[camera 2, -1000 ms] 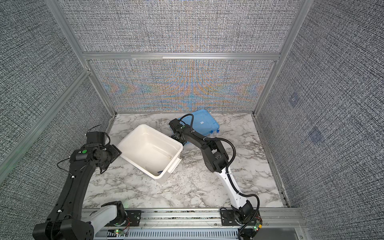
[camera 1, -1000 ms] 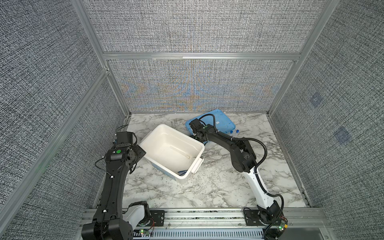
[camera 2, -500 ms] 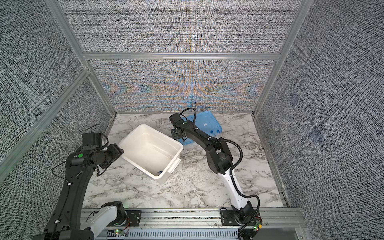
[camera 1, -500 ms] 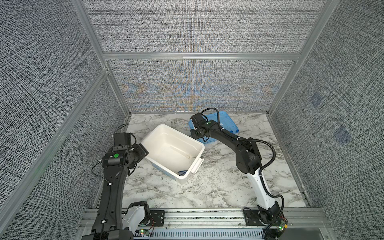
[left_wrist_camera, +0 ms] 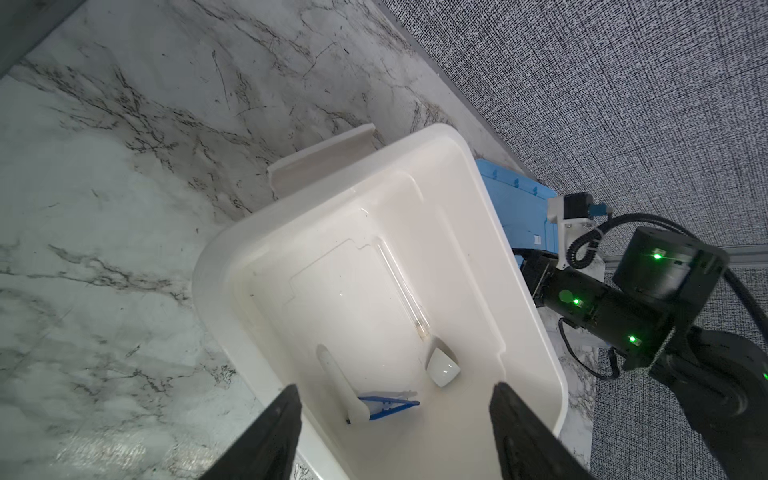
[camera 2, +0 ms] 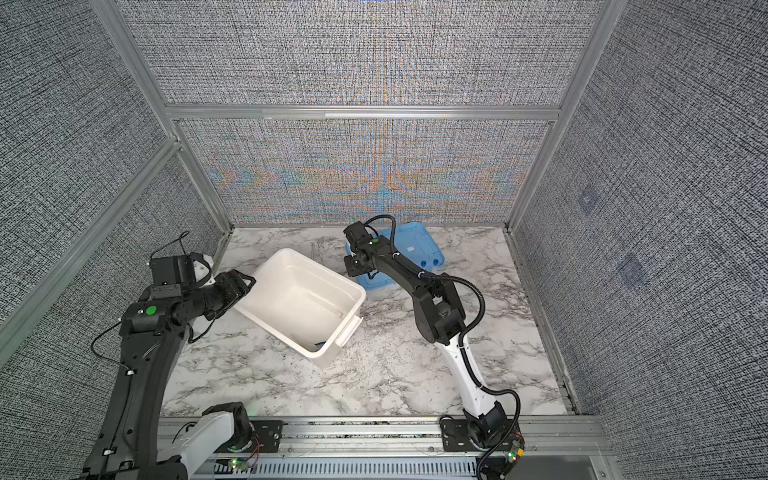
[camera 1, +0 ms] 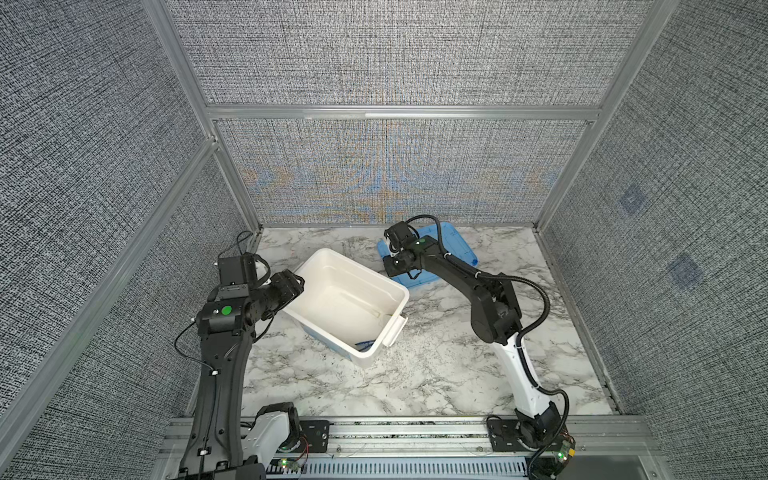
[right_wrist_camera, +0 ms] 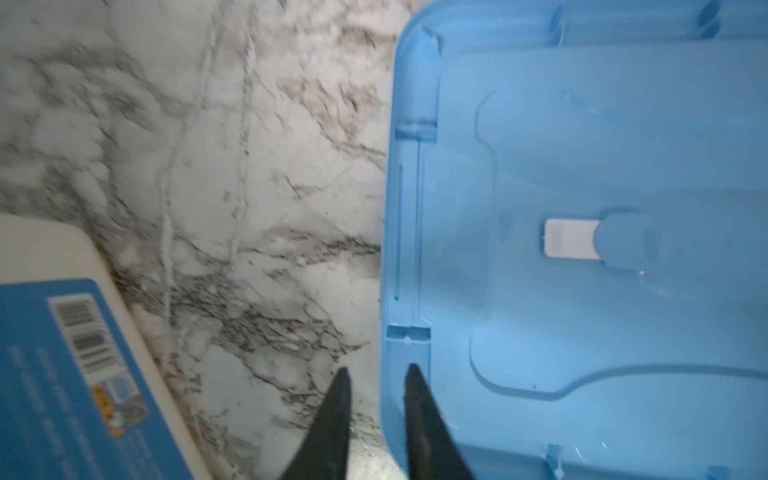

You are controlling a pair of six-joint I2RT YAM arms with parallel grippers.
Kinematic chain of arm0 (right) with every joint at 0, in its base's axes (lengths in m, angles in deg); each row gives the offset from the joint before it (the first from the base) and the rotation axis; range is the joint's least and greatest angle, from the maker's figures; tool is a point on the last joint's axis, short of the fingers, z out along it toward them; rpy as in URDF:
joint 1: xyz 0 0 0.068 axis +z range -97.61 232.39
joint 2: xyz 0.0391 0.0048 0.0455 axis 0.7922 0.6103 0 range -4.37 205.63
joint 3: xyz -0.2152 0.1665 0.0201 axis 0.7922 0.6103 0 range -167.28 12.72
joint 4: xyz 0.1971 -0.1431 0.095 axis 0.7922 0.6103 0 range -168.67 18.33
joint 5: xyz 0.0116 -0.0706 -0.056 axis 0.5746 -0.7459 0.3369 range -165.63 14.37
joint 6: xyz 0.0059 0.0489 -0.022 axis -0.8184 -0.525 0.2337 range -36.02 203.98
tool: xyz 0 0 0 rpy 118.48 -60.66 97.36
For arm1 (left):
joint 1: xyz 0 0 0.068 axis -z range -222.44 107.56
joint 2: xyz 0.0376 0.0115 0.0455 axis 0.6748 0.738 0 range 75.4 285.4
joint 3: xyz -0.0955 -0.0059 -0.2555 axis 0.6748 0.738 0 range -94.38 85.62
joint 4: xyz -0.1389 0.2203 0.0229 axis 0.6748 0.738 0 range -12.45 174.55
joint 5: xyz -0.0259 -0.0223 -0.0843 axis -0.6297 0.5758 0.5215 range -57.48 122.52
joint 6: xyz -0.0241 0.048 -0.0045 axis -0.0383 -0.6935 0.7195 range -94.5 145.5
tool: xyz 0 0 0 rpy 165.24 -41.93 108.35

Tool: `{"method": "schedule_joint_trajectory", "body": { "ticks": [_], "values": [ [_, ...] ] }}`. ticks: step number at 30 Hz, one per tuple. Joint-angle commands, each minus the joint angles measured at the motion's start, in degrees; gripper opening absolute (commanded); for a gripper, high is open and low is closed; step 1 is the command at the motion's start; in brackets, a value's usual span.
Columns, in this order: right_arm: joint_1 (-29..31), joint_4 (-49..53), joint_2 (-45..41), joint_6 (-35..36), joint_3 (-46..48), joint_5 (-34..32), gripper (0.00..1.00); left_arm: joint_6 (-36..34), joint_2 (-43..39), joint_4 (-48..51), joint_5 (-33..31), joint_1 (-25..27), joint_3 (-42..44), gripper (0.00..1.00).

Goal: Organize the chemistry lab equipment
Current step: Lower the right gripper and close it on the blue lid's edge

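Chemistry lab equipment [left_wrist_camera: 415, 316], arranged on a marble table [camera 1: 436, 361] that spreads below both my grippers. White tub [camera 1: 363, 272]: directly beneath my left gripper [left_wrist_camera: 395, 387], whose jaws stand wide apart and grasp nothing. Blue lid [right_wrist_camera: 623, 124]: flat under my right gripper [right_wrist_camera: 376, 372], whose jaws are only narrowly parted. From my wrist, the lid's rim shows through the gap, and I cannot tell whether it is touched. On the tub floor, just beyond my left fingertips: a long clear rod [left_wrist_camera: 399, 282], a white scoop-shaped piece [left_wrist_camera: 332, 374], thin blue tweezers [left_wrist_camera: 388, 405] and a small white cup [left_wrist_camera: 442, 368].
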Motion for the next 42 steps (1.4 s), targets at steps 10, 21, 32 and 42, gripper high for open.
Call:
{"method": "schedule_joint_trajectory", "body": {
  "ticks": [10,21,32,42],
  "values": [
    [0.19,1.86,4.13,0.93,0.58,0.04,0.35,-0.62,1.04,0.18,-1.81,-0.07,-0.07,0.74],
    [1.6,3.43,8.42,3.37,-1.43,-6.64,0.06,0.45,1.22,-0.53,-1.49,-0.06,0.76,0.74],
    [2.22,4.04,8.78,-0.06,-5.55,-8.04,0.0,1.59,0.45,-2.56,0.56,-0.15,3.1,0.73],
    [1.38,-0.63,0.7,-6.51,-5.12,-4.24,0.0,-0.92,0.74,-1.02,2.51,-0.13,1.05,0.74]
  ]
}}
